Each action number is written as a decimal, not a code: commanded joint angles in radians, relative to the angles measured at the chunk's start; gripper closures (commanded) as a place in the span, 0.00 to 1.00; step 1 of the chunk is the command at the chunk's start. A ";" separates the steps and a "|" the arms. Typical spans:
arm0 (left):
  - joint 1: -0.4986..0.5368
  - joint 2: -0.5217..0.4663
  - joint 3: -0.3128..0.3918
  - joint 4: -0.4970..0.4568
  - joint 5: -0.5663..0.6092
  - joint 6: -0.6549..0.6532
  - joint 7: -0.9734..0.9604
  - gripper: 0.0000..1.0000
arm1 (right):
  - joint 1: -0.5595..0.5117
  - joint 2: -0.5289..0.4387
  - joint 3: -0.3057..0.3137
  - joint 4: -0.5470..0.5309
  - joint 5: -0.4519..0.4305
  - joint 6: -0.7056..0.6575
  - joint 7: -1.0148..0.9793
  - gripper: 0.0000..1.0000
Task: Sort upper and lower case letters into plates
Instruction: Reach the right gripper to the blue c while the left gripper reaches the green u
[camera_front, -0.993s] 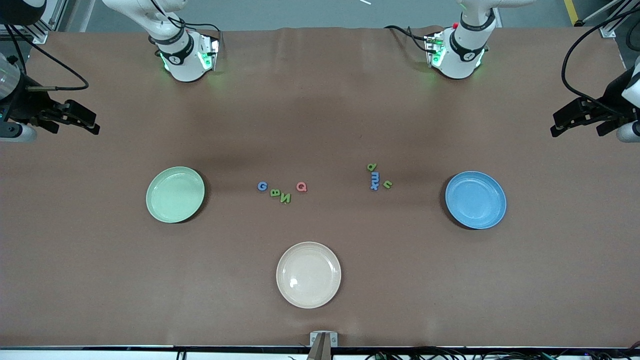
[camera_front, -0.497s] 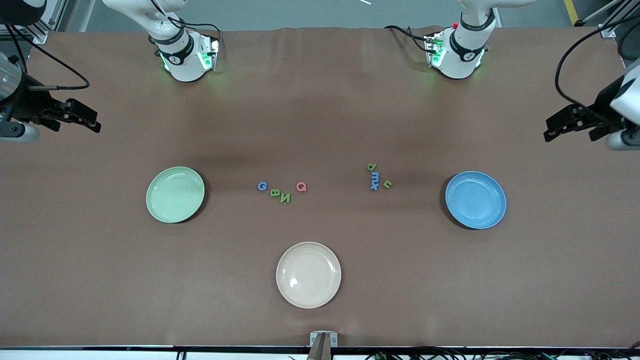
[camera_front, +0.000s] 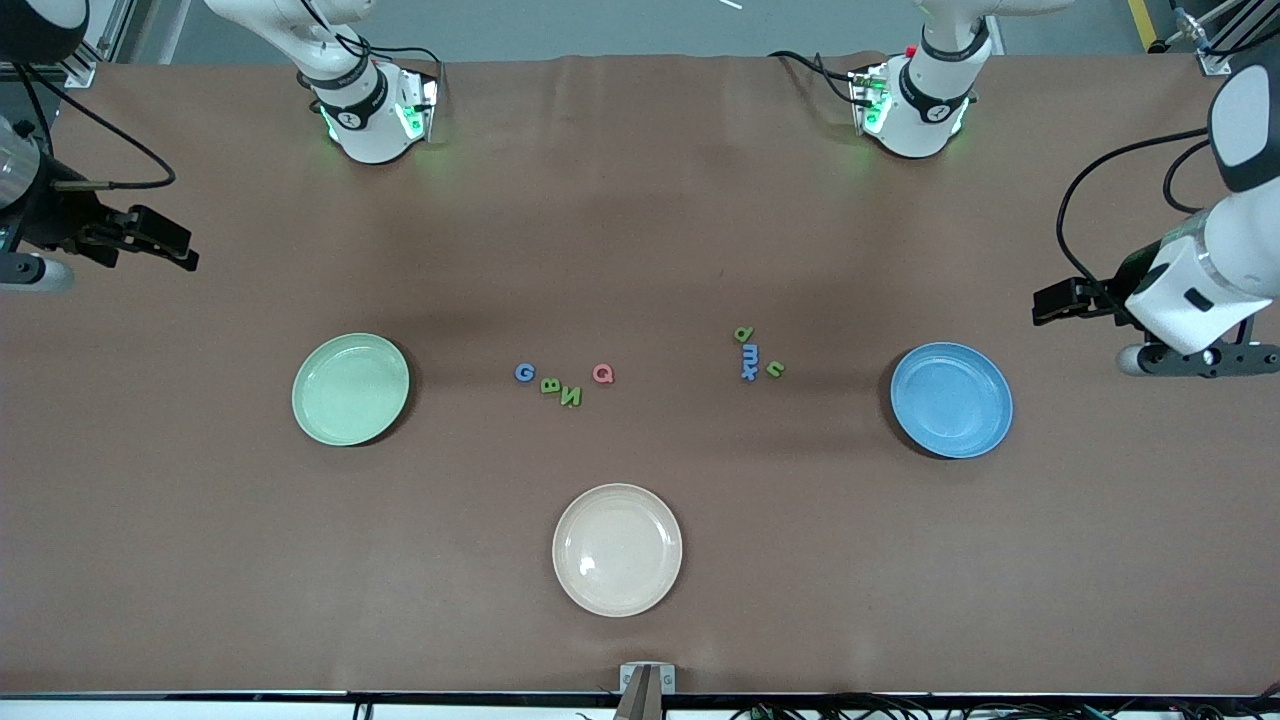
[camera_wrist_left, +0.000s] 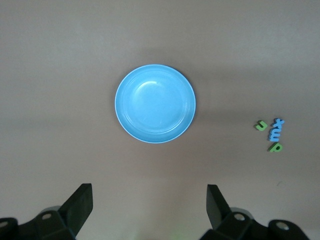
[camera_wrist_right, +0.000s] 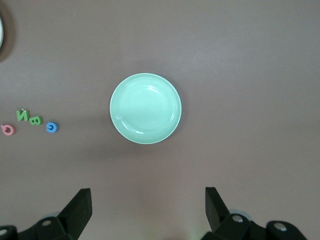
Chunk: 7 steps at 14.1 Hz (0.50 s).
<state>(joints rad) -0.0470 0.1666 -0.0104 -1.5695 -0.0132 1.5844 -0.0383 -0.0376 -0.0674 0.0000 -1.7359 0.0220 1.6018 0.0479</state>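
The light green plate (camera_front: 350, 389) (camera_wrist_right: 145, 108) and the blue plate (camera_front: 951, 400) (camera_wrist_left: 155, 103) both lie empty. Between them on the table sit blue G (camera_front: 524, 372), green B (camera_front: 550, 385), green N (camera_front: 570, 396) and pink Q (camera_front: 602, 373). Closer to the blue plate are the green p-like letter (camera_front: 743, 334), blue m (camera_front: 750, 352), blue x (camera_front: 747, 372) and green u (camera_front: 774, 369). My left gripper (camera_front: 1045, 305) (camera_wrist_left: 149, 192) hangs open and empty over bare table beside the blue plate. My right gripper (camera_front: 180, 250) (camera_wrist_right: 148, 196) hangs open and empty at the right arm's end of the table.
A cream-beige plate (camera_front: 617, 549) lies empty nearer the front camera than the letters. Both arm bases (camera_front: 375, 115) (camera_front: 915, 105) stand along the table's edge farthest from that camera. Brown cloth covers the table.
The left arm has swung in over the table toward the blue plate, its gripper still open. The right arm has barely moved. No letter or plate has shifted.
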 joint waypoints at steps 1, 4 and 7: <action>0.007 0.014 0.000 0.020 -0.004 -0.012 0.058 0.00 | -0.022 0.092 0.005 0.055 0.010 0.012 -0.006 0.00; -0.017 0.074 -0.005 0.014 -0.071 0.032 -0.004 0.03 | -0.053 0.152 0.005 0.072 0.003 0.070 -0.066 0.00; -0.133 0.175 -0.016 -0.004 -0.100 0.165 -0.231 0.03 | -0.062 0.270 0.005 0.090 0.010 0.110 -0.134 0.00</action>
<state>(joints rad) -0.1013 0.2717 -0.0252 -1.5776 -0.1014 1.6808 -0.1461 -0.0836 0.1230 -0.0034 -1.6906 0.0215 1.7097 -0.0534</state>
